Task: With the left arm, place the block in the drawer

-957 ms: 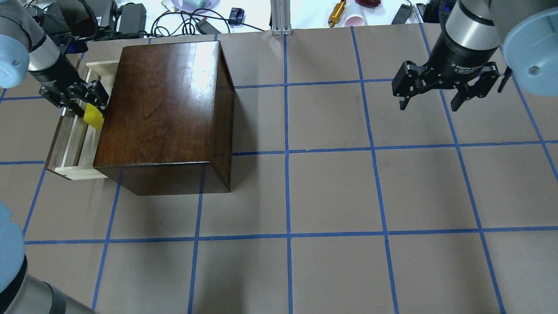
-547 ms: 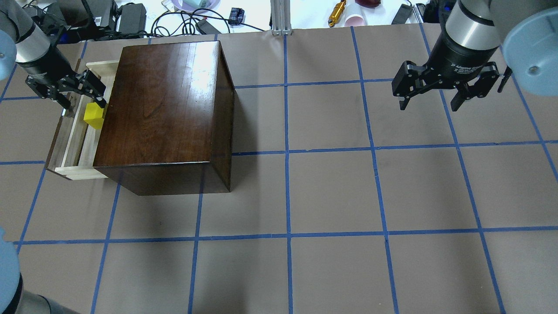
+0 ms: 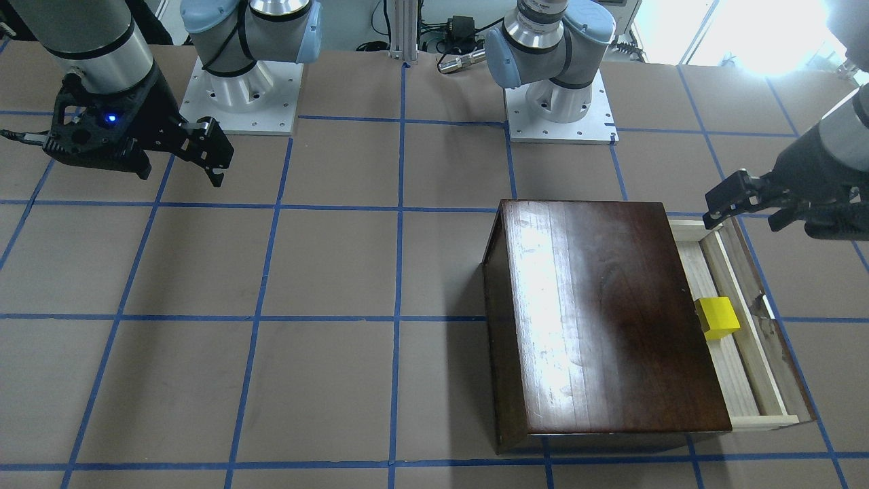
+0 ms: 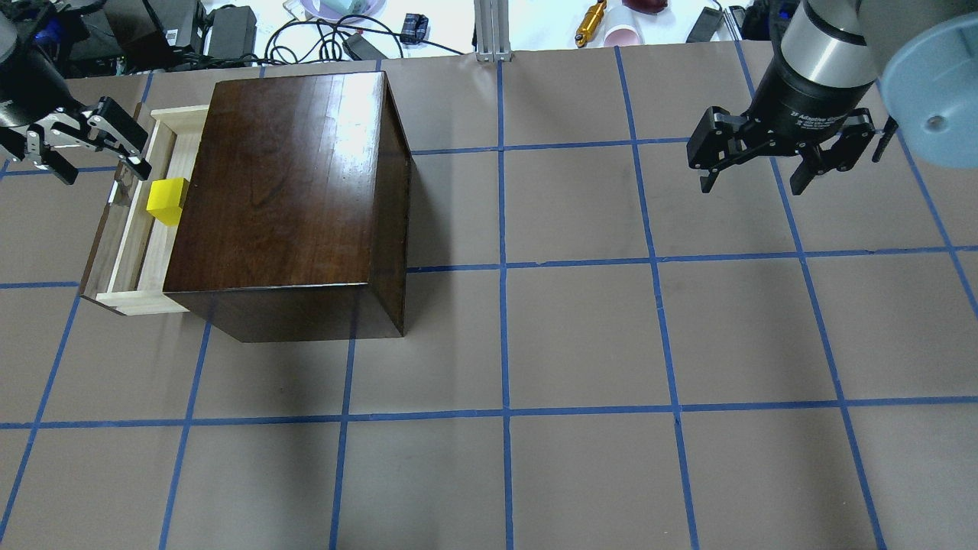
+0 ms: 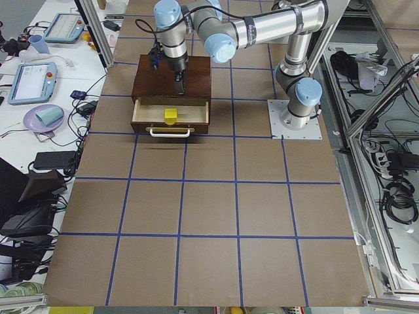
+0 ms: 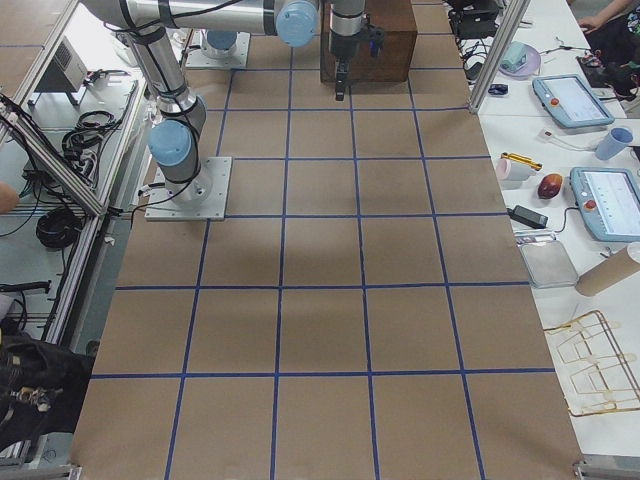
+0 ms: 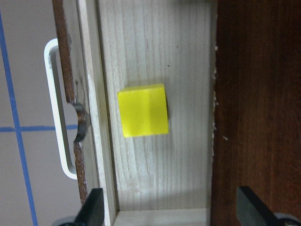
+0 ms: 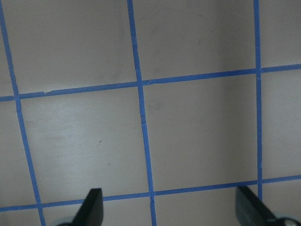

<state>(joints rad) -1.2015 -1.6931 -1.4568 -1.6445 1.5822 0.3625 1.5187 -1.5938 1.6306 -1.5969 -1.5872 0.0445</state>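
The yellow block (image 4: 167, 200) lies on the pale floor of the open drawer (image 4: 157, 256), close to the dark-brown box (image 4: 283, 176). It also shows in the front view (image 3: 719, 317) and in the left wrist view (image 7: 143, 110), free of any finger. My left gripper (image 4: 105, 173) is open and empty, raised above the drawer's far end and front panel, apart from the block. In the left wrist view its fingertips (image 7: 91, 209) frame the drawer from above. My right gripper (image 4: 752, 185) is open and empty, high over the table at the far right.
A white metal handle (image 7: 56, 110) sits on the drawer's dark front panel. Cables, power bricks and small items (image 4: 229, 30) lie beyond the table's far edge. Blue tape lines grid the brown table (image 4: 581, 336). The two arm bases (image 3: 557, 109) stand at the robot's side.
My left gripper has drawn up and away from the block toward the far left. The block stays in the drawer. The right arm has not moved.
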